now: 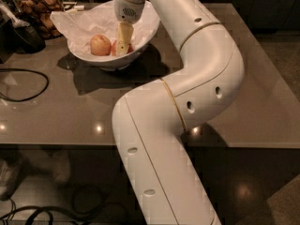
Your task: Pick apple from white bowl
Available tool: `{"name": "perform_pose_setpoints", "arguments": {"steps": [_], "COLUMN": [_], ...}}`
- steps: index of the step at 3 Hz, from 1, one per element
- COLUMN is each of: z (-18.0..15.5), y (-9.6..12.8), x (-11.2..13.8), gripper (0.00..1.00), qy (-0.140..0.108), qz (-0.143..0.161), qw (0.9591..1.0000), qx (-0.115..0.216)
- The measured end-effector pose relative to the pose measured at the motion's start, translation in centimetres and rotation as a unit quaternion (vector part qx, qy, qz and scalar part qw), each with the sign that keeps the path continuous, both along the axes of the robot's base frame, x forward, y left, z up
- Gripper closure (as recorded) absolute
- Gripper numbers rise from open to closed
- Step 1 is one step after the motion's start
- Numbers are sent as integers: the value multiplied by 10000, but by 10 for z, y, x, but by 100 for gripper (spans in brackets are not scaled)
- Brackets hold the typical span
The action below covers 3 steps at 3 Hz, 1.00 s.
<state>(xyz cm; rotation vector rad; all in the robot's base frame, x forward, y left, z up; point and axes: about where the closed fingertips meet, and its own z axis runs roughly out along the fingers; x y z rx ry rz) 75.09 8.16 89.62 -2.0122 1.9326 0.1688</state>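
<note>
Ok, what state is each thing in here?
white bowl: upright on the table, paper-lined, holding two apples.
gripper: down inside the white bowl, at the apple.
apple: low in the bowl, partly hidden by the gripper.
paler apple: resting in the bowl, apart from the gripper.
black cable: lying looped on the table.

Grey table (274, 104) carries white bowl (89, 58), black cable (23, 71); hand (121, 49) inside bowl.

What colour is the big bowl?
The bowl is glossy white, seen best in the camera view. The end effector is down inside it.
</note>
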Motion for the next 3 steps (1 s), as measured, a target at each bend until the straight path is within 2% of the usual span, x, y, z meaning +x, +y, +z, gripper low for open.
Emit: {"name": "perform_pose_setpoints", "arguments": {"steps": [1,3], "z": [-1,6], "y": [1,13], "x": [5,-3], "gripper": [0,0], "qy": [-25,94], "qz": [-120,-60], "qw": [9999,9992], "qx": [110,392]}}
